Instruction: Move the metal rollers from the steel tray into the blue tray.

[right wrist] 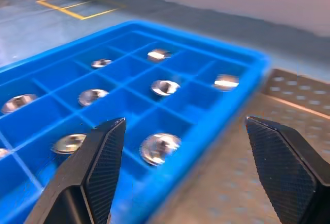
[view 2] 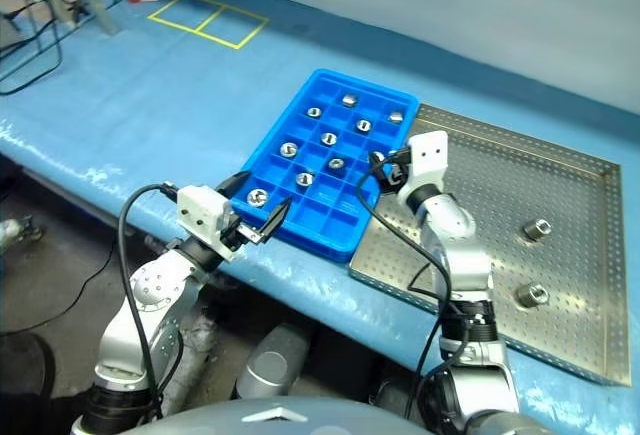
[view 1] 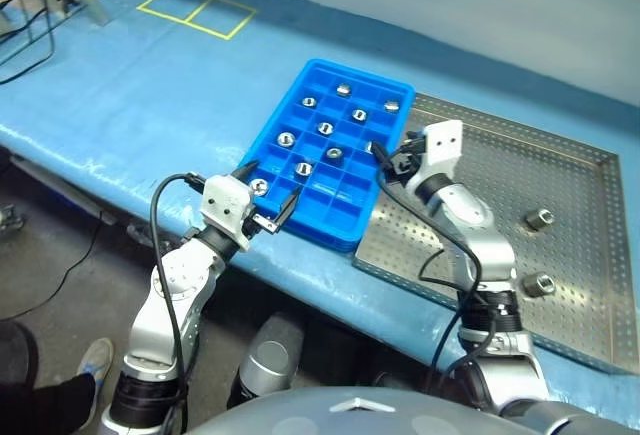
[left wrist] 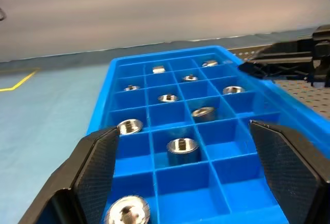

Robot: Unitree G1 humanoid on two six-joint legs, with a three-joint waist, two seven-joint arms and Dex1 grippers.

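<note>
The blue tray lies in the middle of the table with several metal rollers in its compartments. To its right, the steel tray holds two rollers near its right side. My left gripper is open at the blue tray's near-left corner, its fingers either side of a roller in the corner compartment. My right gripper is open and empty over the blue tray's right rim, beside the steel tray. In the right wrist view a roller lies in a compartment ahead of its open fingers.
A blue sheet covers the table. Yellow tape squares mark its far left, with cables beyond them. The table's front edge runs just under the left gripper. A person's shoe is on the floor at lower left.
</note>
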